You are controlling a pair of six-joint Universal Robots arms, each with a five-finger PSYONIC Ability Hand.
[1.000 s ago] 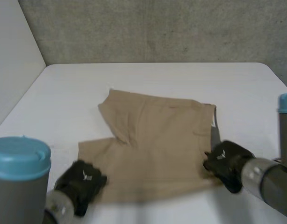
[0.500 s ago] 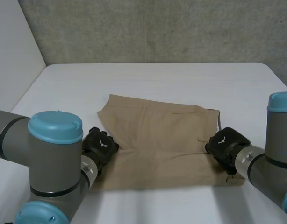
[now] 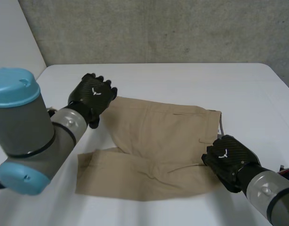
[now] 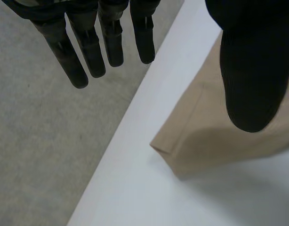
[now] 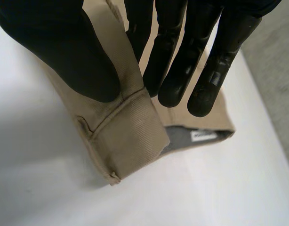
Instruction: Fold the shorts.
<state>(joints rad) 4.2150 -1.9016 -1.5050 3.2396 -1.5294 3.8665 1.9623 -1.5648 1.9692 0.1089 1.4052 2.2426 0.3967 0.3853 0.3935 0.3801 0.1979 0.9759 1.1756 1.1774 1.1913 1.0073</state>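
Your right hand [image 3: 228,161] pinches the waistband of the shorts [image 3: 158,141] between thumb and fingers. Your left hand [image 3: 92,96] hovers by their far leg, fingers straight, empty.

Matt cloth shorts [image 3: 158,141], smooth table [image 3: 182,80]

I see the white table [image 3: 182,75] carrying only the tan shorts [image 3: 158,141], around its middle; their waistband is toward three o'clock, both legs toward nine o'clock.
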